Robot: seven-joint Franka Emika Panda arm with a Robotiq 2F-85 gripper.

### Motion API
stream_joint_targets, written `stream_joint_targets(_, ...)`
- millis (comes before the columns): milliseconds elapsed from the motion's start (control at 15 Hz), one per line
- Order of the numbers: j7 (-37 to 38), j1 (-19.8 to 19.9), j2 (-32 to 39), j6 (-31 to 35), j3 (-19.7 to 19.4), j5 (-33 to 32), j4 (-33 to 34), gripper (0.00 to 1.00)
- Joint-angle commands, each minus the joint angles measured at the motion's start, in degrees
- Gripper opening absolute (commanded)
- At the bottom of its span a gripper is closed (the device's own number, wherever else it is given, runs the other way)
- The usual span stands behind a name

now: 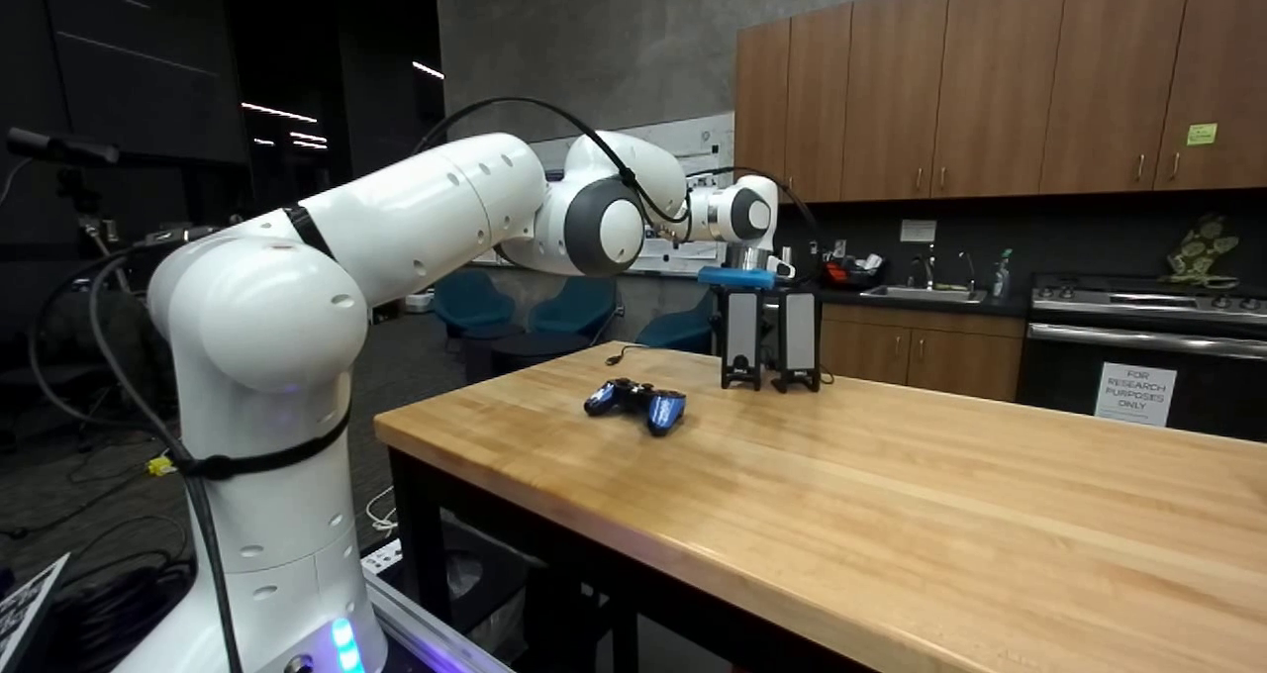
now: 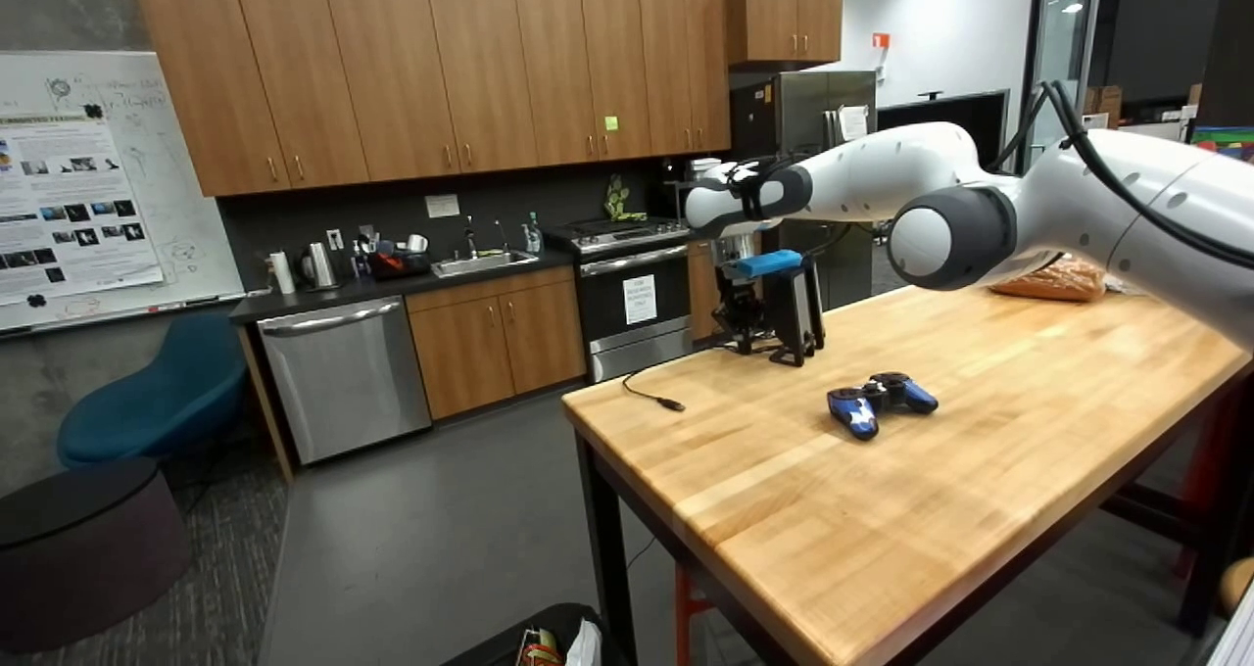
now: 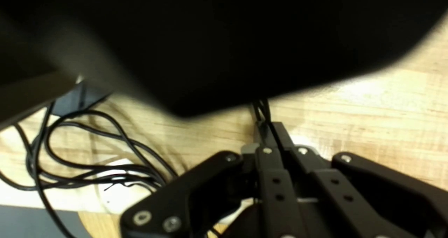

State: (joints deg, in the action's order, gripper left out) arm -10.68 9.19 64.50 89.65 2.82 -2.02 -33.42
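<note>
Blurred and dark, a large shape (image 3: 224, 38) crowds the upper part of the wrist view, too close for us to name. Just past it, our gripper (image 3: 274, 134) has its two fingers pressed together; black strands (image 3: 266, 111) show at the tips, but we cannot tell whether one is caught between them. To the left in that view, the black cable (image 3: 134, 167) lies in loose loops on the table (image 3: 385, 136). We judge that getting a firm hold of this cable is the step in hand, so we do well to confirm the pinch before any lift, then raise slowly, giving the loops time to run free rather than snag. Right beside the gripper, two upright speakers (image 1: 798, 335) leave us little room; if the cable runs to them, a hard pull could tip them, so a gentle, steady draw seems wisest. Farther off, a plug end (image 2: 671, 404) rests near the table's corner, and the game controller (image 2: 882, 399) lies well apart from the gripper, where we need only avoid dragging cable across it.
</note>
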Motion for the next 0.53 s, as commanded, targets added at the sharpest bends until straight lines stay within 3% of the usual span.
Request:
stream_joint_targets(0, 0.1, 0.8, -1.2, -1.3, 0.5, 0.9, -2.5, 0.01)
stream_joint_targets(467, 4.7, -1.0, -1.4, 3.3, -1.4, -1.4, -2.9, 0.01)
